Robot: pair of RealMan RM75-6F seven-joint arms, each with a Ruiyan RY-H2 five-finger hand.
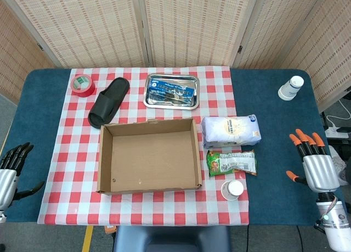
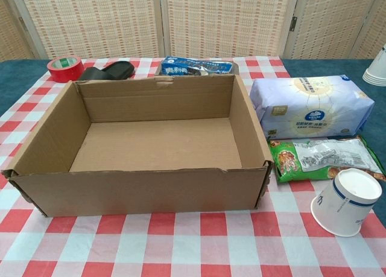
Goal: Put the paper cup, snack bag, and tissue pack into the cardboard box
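Note:
The open cardboard box sits empty at the middle of the checked cloth. Right of it lies the white tissue pack, with the green snack bag just in front of it. Nearest the front edge, the paper cup stands upside down. My left hand hovers open at the table's left edge, far from the box. My right hand is open with fingers spread over the blue cloth, right of the cup. Neither hand shows in the chest view.
A red tape roll, a black slipper and a steel tray holding a blue packet lie behind the box. A stack of paper cups stands at the far right.

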